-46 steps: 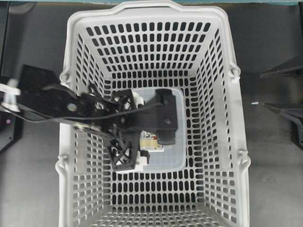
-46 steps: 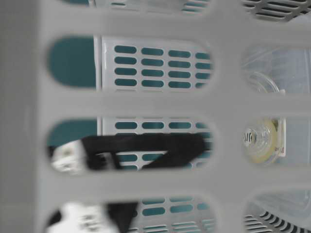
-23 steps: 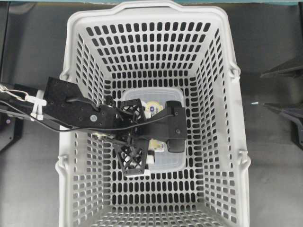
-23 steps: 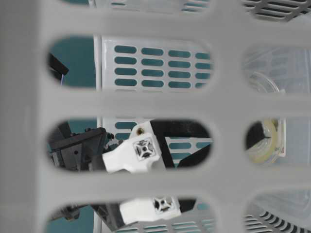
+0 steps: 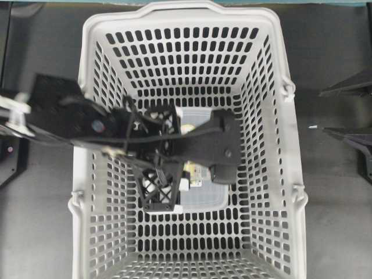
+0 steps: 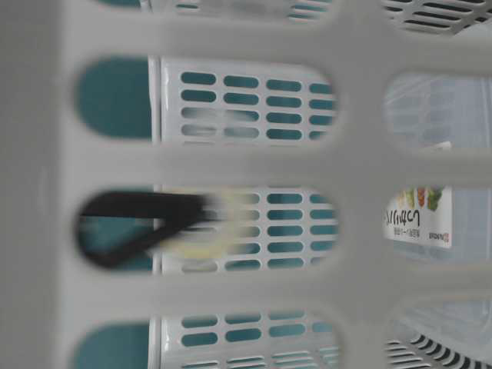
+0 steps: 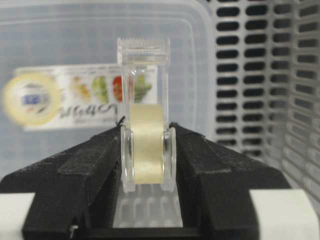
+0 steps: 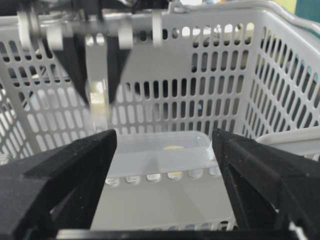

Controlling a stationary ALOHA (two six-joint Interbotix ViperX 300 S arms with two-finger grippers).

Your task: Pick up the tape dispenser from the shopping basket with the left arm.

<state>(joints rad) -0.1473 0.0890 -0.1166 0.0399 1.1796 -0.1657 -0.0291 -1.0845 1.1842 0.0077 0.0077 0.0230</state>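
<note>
Left gripper [image 7: 146, 150] clamped across the flat sides of the tape dispenser [image 7: 145, 125] — likely for firm purchase, cutter at 12 o'clock — over a labelled clear box [image 7: 75, 45] inside the shopping basket [image 7: 260, 75]; right gripper [image 8: 162, 150] gapes, idle.

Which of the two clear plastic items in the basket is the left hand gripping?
The small tape dispenser with its tape roll, clamped in the left hand. The larger flat labelled box lies ungripped on the basket floor.
</note>
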